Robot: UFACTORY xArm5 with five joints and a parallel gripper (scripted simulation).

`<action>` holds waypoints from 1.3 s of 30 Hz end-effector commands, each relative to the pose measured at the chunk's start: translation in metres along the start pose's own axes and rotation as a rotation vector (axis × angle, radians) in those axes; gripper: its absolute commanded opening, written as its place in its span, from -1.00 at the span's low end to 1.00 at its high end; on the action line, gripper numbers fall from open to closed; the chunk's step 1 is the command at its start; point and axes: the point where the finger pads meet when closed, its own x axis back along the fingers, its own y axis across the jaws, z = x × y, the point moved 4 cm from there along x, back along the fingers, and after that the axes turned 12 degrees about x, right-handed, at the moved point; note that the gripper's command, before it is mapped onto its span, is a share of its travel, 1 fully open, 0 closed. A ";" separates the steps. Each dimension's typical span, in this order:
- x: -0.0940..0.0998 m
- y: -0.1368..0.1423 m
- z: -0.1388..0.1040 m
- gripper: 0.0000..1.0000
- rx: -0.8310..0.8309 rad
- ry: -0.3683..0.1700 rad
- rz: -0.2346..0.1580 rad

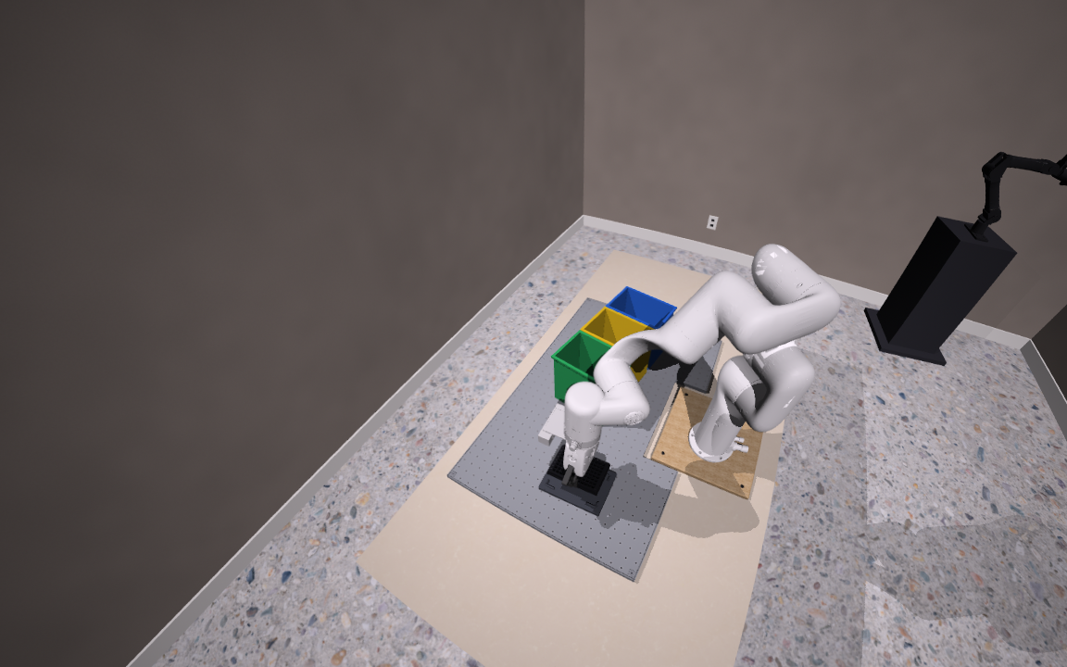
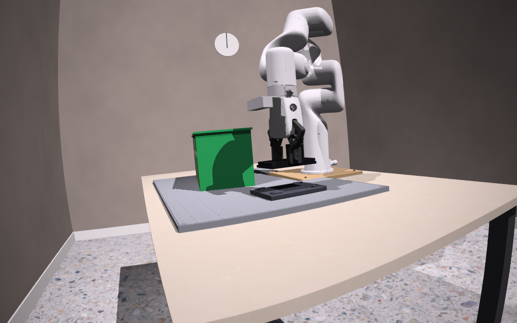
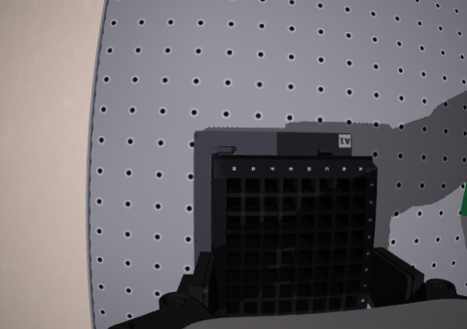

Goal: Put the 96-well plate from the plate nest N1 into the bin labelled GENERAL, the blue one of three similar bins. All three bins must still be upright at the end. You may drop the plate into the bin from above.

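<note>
The hand [image 2: 286, 154] pinches the 96-well plate [image 2: 286, 162] above plate nest N1 [image 2: 288, 189]; it should rise level, higher than the bin rims, before travelling to the blue bin [image 1: 641, 305].

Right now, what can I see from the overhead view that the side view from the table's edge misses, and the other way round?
Only the top view shows the blue bin and yellow bin behind the green bin. Only the exterior view shows air between the lifted 96-well plate and the plate nest. Both show the gripper shut on the plate.
</note>
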 end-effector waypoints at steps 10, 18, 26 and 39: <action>0.023 0.000 0.001 -1.00 0.000 0.003 0.002; 0.033 0.000 0.001 -1.00 0.000 0.003 0.002; 0.047 0.001 0.001 -1.00 0.000 0.003 0.002; 0.065 0.001 0.002 -1.00 0.000 0.003 0.002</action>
